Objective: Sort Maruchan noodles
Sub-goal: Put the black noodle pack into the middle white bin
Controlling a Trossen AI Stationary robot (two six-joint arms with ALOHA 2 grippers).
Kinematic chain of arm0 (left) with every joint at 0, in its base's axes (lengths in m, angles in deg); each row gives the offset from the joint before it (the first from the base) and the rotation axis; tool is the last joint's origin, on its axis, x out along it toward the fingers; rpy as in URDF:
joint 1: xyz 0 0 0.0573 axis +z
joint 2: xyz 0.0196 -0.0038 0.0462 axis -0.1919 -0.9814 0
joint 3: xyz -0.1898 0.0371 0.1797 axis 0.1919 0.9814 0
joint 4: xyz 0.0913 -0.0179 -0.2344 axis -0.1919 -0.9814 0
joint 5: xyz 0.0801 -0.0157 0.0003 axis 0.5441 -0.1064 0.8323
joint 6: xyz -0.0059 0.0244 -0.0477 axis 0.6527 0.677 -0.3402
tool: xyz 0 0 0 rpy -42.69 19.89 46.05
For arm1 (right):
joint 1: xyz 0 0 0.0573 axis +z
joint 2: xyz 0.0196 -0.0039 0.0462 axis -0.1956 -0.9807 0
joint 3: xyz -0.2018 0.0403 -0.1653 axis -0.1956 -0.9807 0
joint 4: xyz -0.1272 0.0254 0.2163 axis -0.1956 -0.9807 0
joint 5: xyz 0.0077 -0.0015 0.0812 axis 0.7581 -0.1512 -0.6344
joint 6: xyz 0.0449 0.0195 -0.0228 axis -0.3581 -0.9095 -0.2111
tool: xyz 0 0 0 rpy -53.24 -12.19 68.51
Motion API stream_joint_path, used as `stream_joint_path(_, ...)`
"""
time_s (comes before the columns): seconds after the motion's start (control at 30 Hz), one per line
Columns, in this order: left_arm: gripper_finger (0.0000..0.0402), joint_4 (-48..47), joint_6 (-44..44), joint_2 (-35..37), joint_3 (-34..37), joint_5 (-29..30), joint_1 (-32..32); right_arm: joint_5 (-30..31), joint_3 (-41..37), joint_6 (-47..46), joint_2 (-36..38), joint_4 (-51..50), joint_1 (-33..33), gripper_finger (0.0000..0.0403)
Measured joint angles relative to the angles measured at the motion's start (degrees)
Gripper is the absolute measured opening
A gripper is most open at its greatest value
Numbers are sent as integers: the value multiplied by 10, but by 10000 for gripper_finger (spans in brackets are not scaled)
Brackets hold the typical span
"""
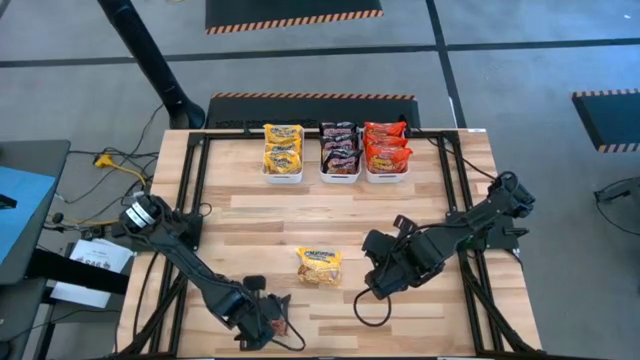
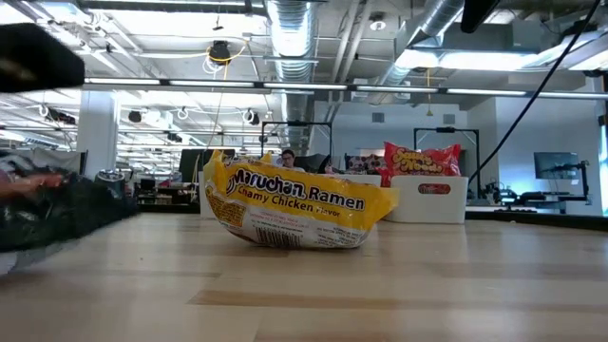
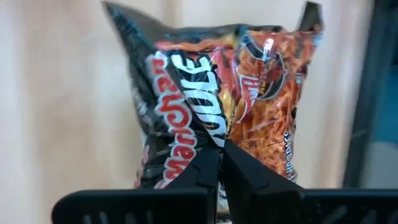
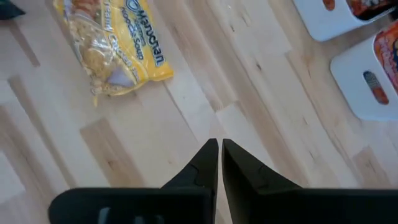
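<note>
While my left gripper [image 3: 221, 152] pinches dark packet [image 3: 186, 93] at near-left bench [image 1: 420, 200] edge, dark bin [image 1: 340, 165] lies far, slightly right. Right gripper [image 4: 219, 149] slightly open, empty; yellow packet [image 1: 319, 267] mid-bench.

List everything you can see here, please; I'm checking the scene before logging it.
Yellow noodle packet: one, yellow, loose on the table's middle near the front.
Dark noodle packet: one, black and orange, at the front left of the table, pinched in the left gripper.
White bins: three, white, in a row at the table's far edge; left holds yellow packets, middle dark ones, right red ones. The exact count in each is unclear.
Table: one, light wood with a black frame.
Left gripper: shut on the dark packet, front left.
Right gripper: slightly open, empty, over bare wood right of the yellow packet.
</note>
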State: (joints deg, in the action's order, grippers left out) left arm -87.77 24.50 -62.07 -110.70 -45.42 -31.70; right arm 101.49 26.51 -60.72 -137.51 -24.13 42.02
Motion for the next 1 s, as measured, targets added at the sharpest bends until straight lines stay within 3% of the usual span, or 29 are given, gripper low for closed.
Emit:
stream_joint_path(0.4,0,-157,55,7,-99,93,11,2,0,39,0,2,-14,26)
stream_joint_path(0.7,0,-252,130,7,-163,225,30,-4,0,163,1,6,-62,32)
stream_joint_path(0.83,0,-268,169,8,-180,288,37,-52,1,246,7,38,-97,25)
stream_joint_path(1.0,0,-275,214,8,-187,337,50,-155,1,355,22,110,-144,16)
